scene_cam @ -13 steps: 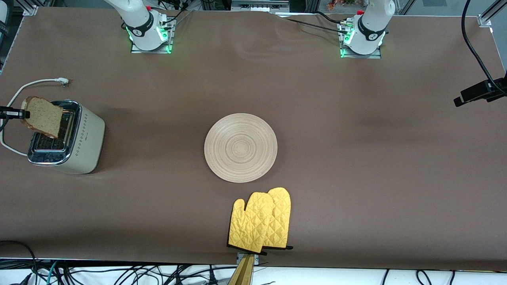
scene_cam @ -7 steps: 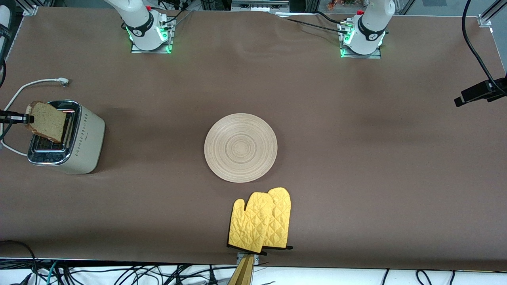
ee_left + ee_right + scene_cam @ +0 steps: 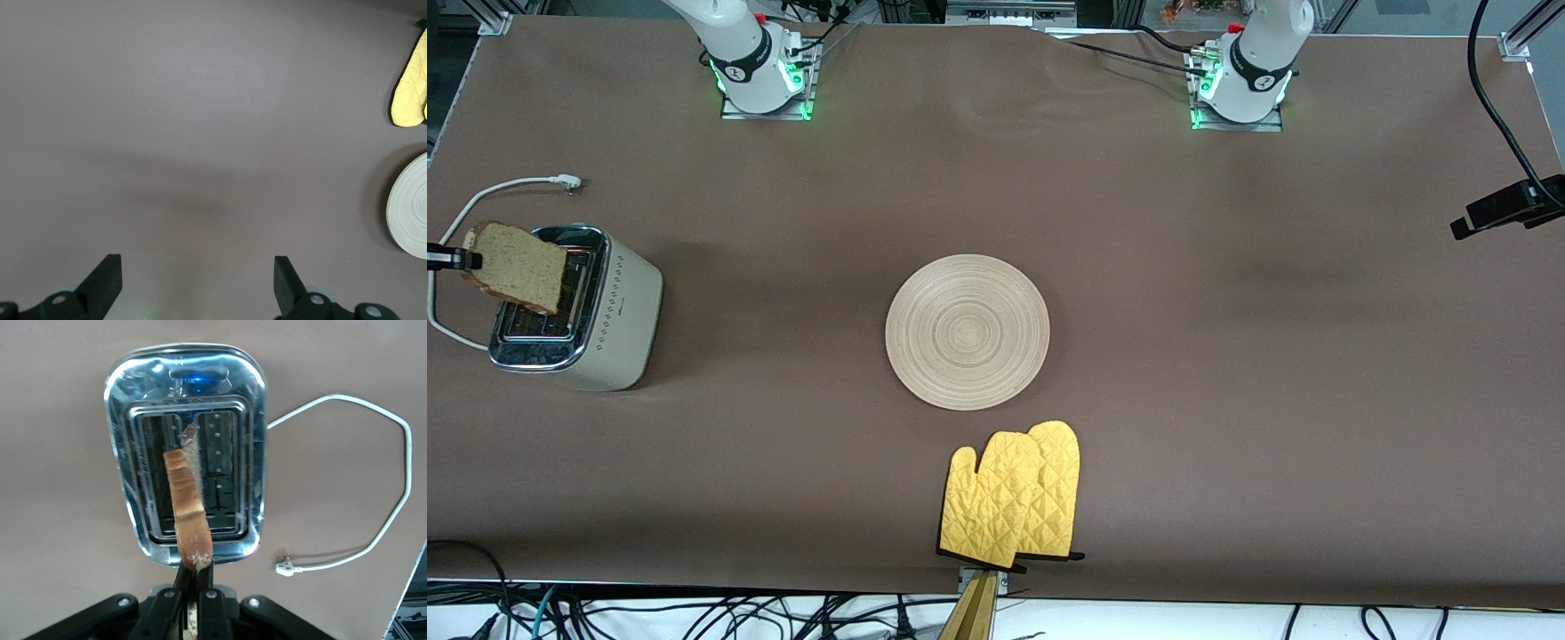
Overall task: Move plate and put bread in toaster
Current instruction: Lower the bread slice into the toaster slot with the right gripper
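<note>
The cream toaster (image 3: 618, 311) stands at the right arm's end of the table, its chrome top (image 3: 193, 380) with two slots facing up. My right gripper (image 3: 449, 259) is shut on the brown bread slice (image 3: 516, 265) and holds it on edge, tilted, over the slots. In the right wrist view the fingers (image 3: 197, 570) pinch the bread's crust (image 3: 189, 513). The pale wooden plate (image 3: 967, 331) lies flat at the table's middle. My left gripper (image 3: 197, 277) is open and empty, high over bare table, with the plate's edge (image 3: 413, 213) to one side.
Two yellow oven mitts (image 3: 1014, 502) lie nearer the front camera than the plate and also show in the left wrist view (image 3: 410, 93). The toaster's white cord (image 3: 480, 200) loops on the table beside it. My left gripper, with a black cable, juts in at the left arm's end.
The bread dipped toward the toaster's slots half a second ago, then shifted slightly back up and outward toward the table's end. The plate and the left arm have not moved.
</note>
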